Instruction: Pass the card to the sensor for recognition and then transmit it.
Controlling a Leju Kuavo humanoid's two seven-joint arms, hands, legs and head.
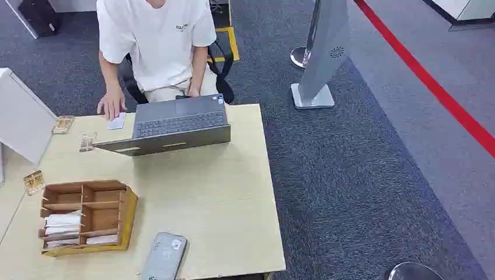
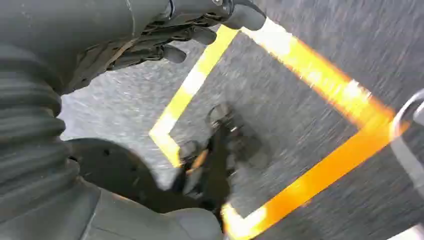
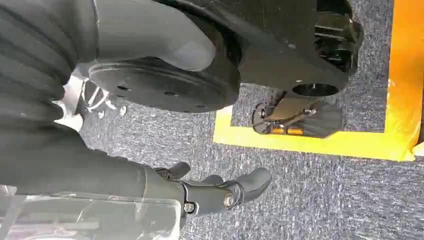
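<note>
Left robot hand (image 2: 165, 37) hanging over grey carpet (image 2: 300, 125) with yellow floor tape (image 2: 320, 75), fingers loosely curled, holding nothing. Right robot hand (image 3: 220, 192) likewise empty, fingers extended and slightly apart above carpet. On the worktop (image 1: 222, 198): wooden divided box (image 1: 87, 217) with white cards (image 1: 63, 224) stacked in its near compartments, grey sensor device (image 1: 164, 256) just beside it at the near edge, open laptop (image 1: 175, 123) further off. Beyond, a seated person's hand (image 1: 111, 105) touching a white card (image 1: 117, 122).

White cards (image 1: 63, 227) stacked in wooden organizer (image 1: 129, 216), grey sensor (image 1: 164, 256) alongside
</note>
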